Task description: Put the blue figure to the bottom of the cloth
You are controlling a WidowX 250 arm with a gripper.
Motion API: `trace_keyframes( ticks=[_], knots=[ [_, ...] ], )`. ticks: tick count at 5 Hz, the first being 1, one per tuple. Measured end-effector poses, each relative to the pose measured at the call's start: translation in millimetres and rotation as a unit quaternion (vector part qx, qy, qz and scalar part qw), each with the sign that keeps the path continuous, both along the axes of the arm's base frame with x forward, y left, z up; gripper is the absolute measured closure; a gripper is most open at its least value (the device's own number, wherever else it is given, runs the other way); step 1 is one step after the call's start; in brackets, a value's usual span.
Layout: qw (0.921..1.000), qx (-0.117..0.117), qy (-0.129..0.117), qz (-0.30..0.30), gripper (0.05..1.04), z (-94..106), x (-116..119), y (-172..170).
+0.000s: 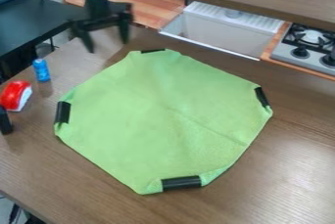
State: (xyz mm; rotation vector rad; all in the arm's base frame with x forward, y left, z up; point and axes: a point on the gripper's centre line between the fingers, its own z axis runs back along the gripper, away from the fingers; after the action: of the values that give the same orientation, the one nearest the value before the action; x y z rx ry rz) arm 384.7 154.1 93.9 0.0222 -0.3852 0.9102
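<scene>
At the left edge of the table (124,171), I see a black thing (5,121), cut by the border of my view. Just beside it, a little more to the far side, lies the red and white thing (16,96). Beyond the table's far left edge there is a black surface (29,20).

Then comes the blue figure (41,70). It stands upright on the table, near the far left edge, between the red and white thing and the gripper (107,46). It is off the cloth (157,120) and touches nothing but the table.

My gripper hangs down over the far left part of the table. Its two fingers are spread wide, and I have nothing between them. The figure is apart from it, toward the near left.

The green cloth is spread over the middle of the table, with a faint crease across its right half. It has one black strip at each of four sides: left (62,112), far (152,50), near (181,183) and right (262,97). Behind the table's far edge I see the sink (226,33), and to the right of it the stove (304,54).
</scene>
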Motion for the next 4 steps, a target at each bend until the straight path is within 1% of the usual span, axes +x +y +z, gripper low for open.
trace_keyframes(
  ticks=[1,2,3,4],
  knots=[
    [0.9998,0.009,0.007,0.019,0.083,-1.8,-15.4,23.5],
    [0.999,0.018,0.003,0.041,0.083,3.7,-25.5,40.2],
    [0.9972,0.018,0.014,0.072,0.083,4.0,-40.0,59.6],
    [0.9952,0.033,0.033,0.086,0.083,5.2,-38.1,71.1]
  ],
)
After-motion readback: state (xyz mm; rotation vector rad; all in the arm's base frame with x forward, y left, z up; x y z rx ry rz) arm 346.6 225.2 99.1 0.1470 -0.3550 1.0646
